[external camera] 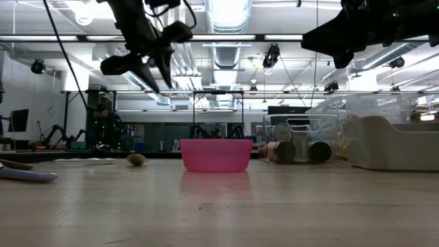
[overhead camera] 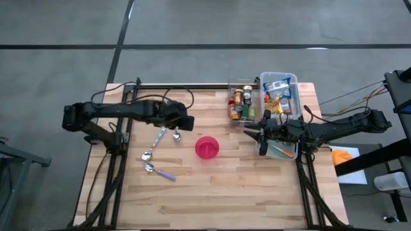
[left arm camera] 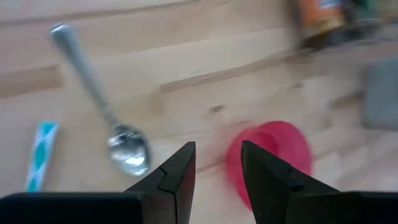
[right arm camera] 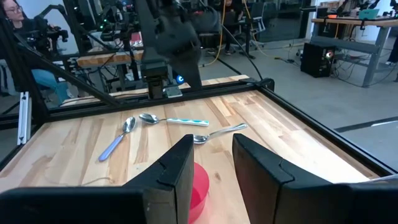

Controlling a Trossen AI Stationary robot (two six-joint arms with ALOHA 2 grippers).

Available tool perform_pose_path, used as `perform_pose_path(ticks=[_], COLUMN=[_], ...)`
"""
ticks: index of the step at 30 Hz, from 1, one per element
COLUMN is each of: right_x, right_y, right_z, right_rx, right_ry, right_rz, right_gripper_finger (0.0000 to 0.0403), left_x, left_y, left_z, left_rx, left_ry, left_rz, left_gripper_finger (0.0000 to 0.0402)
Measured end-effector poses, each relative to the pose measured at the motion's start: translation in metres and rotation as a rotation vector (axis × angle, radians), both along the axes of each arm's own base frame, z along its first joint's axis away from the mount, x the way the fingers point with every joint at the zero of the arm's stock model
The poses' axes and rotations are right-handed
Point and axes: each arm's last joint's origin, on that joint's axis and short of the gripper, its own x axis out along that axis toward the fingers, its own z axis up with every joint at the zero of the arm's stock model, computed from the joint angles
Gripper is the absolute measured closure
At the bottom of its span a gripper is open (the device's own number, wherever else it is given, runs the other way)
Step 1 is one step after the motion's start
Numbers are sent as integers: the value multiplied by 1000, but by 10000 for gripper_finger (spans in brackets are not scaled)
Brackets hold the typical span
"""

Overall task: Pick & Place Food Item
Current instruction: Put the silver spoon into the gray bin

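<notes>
While the food packets point(overhead camera: 280, 96) lie untouched in the clear plastic bin point(overhead camera: 296, 79) at the table's far right corner, jars point(overhead camera: 241, 102) fill the tray beside it. No pick yet, I judge. My right gripper point(overhead camera: 262, 138), fingers slightly apart and empty, hovers near them and must reach in; the pink bowl point(overhead camera: 207, 147) sits empty. My left gripper point(overhead camera: 191, 122), parted too, waits above the metal spoons point(overhead camera: 158, 137).

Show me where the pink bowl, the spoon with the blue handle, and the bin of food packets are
pink bowl point(overhead camera: 207, 147), high view, on the middle of its inside.
spoon with the blue handle point(overhead camera: 159, 171), high view, midway along it, near the table's front.
bin of food packets point(overhead camera: 296, 86), high view, on its right rim.
</notes>
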Motion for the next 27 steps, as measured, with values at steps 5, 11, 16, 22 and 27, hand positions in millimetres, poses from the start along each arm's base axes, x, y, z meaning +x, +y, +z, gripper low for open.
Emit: perform_pose_path(ticks=[5,11,16,22,27], right_x=[0,0,0,0,0], right_y=[0,0,0,0,0], right_z=[0,0,0,0,0], right_rx=[0,0,0,0,0], right_ry=[0,0,0,0,0], right_rz=[0,0,0,0,0], right_gripper_finger=[293,293,293,293,293], left_x=[-8,-17,-17,-11,-10], left_y=[13,24,27,28,29], left_z=[-8,-16,-19,-17,-18], left_rx=[-105,-145,-161,-148,-146], left_ry=[85,124,116,52,54], left_rz=[102,166,219,220,221], left_gripper_finger=[272,272,272,272,272])
